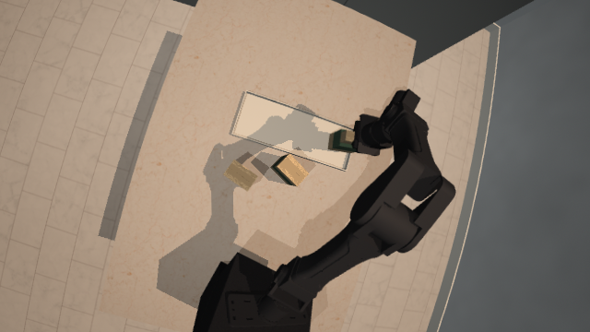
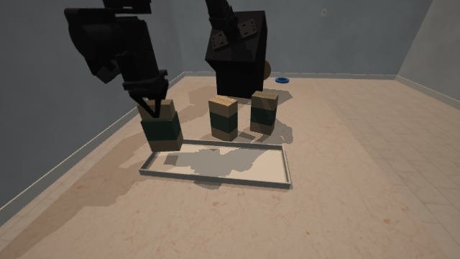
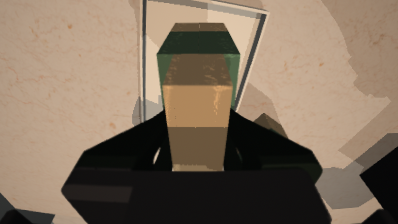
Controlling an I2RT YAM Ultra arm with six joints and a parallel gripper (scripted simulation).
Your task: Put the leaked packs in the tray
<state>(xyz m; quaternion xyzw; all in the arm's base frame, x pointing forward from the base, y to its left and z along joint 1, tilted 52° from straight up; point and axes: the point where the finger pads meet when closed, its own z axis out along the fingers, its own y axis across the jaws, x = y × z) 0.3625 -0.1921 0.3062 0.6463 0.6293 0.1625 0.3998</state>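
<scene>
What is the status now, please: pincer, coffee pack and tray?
Pincer shut on one coffee pack, gripped at its top. Pack in the air over the tray's end. Two other packs standing behind the tray. Nothing in the way.
</scene>
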